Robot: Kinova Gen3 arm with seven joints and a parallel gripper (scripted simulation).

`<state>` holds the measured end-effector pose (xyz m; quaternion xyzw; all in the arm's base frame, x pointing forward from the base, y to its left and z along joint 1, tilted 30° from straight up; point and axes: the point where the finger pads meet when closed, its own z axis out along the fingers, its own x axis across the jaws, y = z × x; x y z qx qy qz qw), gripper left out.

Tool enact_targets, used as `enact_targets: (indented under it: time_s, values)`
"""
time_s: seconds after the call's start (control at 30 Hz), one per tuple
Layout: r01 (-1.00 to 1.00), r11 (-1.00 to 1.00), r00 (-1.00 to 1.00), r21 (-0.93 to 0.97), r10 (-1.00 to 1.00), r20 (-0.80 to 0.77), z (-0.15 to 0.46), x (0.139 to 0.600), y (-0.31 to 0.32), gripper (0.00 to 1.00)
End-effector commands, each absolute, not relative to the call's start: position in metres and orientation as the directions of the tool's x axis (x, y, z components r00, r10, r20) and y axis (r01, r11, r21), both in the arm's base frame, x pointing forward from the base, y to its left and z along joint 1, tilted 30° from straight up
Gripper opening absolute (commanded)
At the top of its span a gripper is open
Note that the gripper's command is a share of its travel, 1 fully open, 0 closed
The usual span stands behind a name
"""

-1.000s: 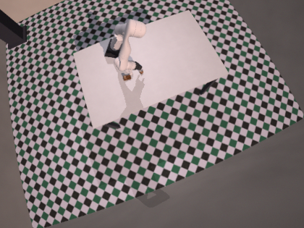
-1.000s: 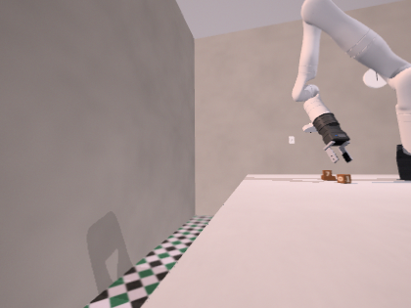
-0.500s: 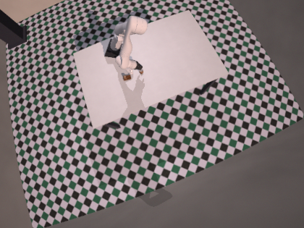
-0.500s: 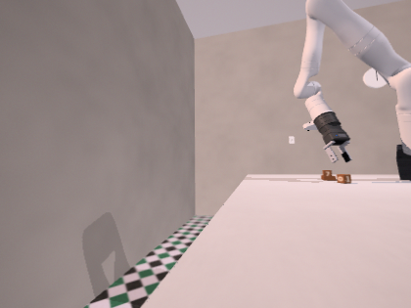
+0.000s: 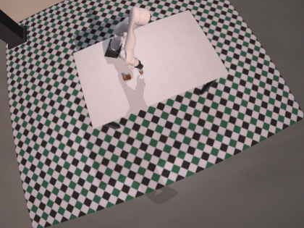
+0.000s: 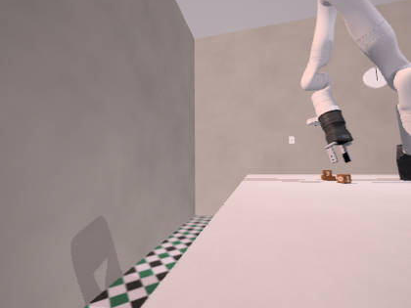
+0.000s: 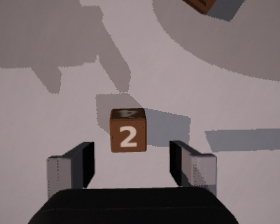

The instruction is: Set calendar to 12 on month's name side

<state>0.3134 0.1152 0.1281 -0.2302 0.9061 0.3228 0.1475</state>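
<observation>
The table (image 5: 174, 50) is a broad pale slab on a checkered floor (image 5: 203, 158), and the white arm (image 5: 129, 35) reaches over its far-left part from a base at the table's edge. Below the arm, the hand (image 6: 339, 154) hangs above the table with its fingers spread as wide as they go and nothing between them. In the top view a small brown tray (image 5: 126, 77) lies flat on the table just beside the hand, and the wrist view catches only a corner of it at the upper edge. The smallest item, a brown cube (image 7: 128, 131), stands alone on the table outside the tray, directly ahead of the open fingers and centred between them, its white 2 upright toward the camera; the digit on its top face is too blurred to read. The exterior view shows two small brown items close together beneath the hand, but I cannot tell which is which there. The cube looks rigid and light, with flat smooth faces, so it should neither crush nor sag, though a shallow pinch could let it twist or slide. The best hold seems to be on its left and right faces, low and square.
</observation>
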Motion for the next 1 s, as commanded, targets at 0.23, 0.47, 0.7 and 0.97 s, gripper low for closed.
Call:
enact_targets:
  time_s: [0.23,0.47,0.7,0.97]
  values:
    - [-0.520,0.714,-0.840,0.468,-0.327,-0.433,0.1362,0.3112,0.1185,1.00]
    - [-0.519,0.718,-0.840,0.465,-0.326,-0.434,0.1364,0.3110,0.1184,1.00]
    - [-0.518,0.721,-0.840,0.461,-0.327,-0.433,0.1361,0.3109,0.1186,1.00]
    - [-0.514,0.740,-0.841,0.434,-0.335,-0.425,0.1343,0.3101,0.1196,1.00]
